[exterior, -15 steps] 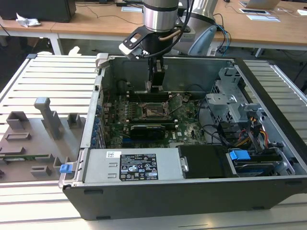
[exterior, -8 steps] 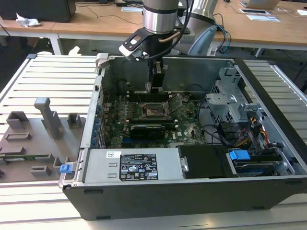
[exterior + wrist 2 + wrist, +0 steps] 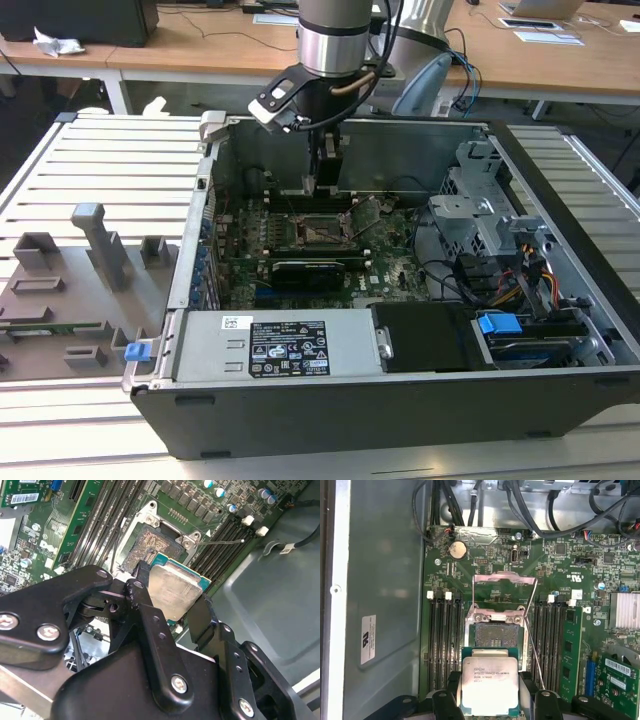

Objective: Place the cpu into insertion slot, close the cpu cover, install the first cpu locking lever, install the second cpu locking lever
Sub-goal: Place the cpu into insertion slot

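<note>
You see a slatted counter (image 3: 110, 160) bearing the open computer case (image 3: 400, 415); beside the case, toward the exterior view's left, lies a grey fixture board (image 3: 50, 312).

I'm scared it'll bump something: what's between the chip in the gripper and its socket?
In the first wrist view the stretch between the cpu and the insertion slot is bare; only the slot's own silvery rim lies there.

An open dark grey computer case (image 3: 560, 400) lies on a pale slatted metal table (image 3: 100, 160). A silver-and-black robot arm (image 3: 335, 40) reaches down into it. Its black gripper (image 3: 322, 188) hangs just above the small square dark insertion slot (image 3: 322, 232), which is silvery-rimmed and set in the green circuit board (image 3: 390, 262). A long black expansion card (image 3: 308, 270) lies just beside the slot.
</note>
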Available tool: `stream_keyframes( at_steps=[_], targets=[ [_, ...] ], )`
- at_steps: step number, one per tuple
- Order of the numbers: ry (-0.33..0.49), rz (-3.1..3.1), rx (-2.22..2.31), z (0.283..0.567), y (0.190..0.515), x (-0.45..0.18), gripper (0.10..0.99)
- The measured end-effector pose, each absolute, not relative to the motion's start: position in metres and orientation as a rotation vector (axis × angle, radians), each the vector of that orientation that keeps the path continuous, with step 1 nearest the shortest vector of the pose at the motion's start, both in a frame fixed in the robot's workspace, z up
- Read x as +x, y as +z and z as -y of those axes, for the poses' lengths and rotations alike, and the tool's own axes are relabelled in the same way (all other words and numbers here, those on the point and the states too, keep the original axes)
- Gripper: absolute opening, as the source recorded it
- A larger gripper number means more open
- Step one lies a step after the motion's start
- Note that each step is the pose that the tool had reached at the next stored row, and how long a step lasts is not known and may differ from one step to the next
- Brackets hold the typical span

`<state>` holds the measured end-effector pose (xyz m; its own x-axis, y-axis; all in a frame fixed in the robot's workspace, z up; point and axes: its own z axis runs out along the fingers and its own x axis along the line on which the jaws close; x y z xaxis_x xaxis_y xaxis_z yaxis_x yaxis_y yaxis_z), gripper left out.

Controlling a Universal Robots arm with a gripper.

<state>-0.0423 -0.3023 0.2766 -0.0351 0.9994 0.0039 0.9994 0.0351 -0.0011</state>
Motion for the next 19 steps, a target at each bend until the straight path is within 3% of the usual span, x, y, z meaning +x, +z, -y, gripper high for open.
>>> stream_keyframes(
  at_steps=[19],
  targets=[
    [-0.003,2.257,-2.18,0.302,0.264,-0.042,0.541]
  ],
)
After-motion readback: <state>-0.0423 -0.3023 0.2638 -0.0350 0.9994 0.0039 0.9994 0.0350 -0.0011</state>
